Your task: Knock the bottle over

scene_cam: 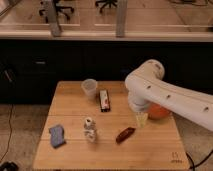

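Observation:
The bottle (90, 129) stands upright on the wooden table (110, 150), left of centre near the front. It is small and whitish with a white cap and a mottled brown-and-white label. The white arm reaches in from the right over the table. My gripper (142, 119) hangs below the arm's end with yellowish fingers pointing down, well to the right of the bottle and apart from it.
A clear plastic cup (89, 87) stands at the back of the table. A flat black-and-red box (104, 99) lies beside it. A blue cloth (57, 135) lies at front left, a reddish-brown object (125, 134) near the gripper, and an orange object (159, 111) behind the arm.

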Controlling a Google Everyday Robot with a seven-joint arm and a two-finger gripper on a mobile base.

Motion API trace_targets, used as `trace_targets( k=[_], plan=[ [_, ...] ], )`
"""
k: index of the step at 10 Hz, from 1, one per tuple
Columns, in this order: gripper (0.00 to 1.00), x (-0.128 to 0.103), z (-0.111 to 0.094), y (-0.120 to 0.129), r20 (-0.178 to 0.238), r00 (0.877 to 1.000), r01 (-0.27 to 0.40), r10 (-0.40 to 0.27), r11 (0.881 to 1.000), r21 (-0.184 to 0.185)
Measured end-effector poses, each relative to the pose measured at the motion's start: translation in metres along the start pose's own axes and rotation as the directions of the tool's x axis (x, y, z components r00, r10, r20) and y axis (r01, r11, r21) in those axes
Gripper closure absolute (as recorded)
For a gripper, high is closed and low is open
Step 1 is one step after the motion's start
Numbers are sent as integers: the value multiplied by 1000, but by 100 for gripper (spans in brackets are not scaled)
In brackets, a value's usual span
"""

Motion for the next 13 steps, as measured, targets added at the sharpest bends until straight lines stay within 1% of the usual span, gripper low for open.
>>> trace_targets(
  k=[1,4,7,10,13],
  plan=[
    [20,-14,0,-3,9,1000,26,-26,1000,4],
    [20,-29,3,-2,23,997,71,-71,997,-2],
    [20,-61,7,-8,47,991,125,-125,992,4],
    [21,-70,11,-9,54,986,155,-155,988,5],
    [47,-87,13,-11,70,980,185,-185,983,10]
  ],
)
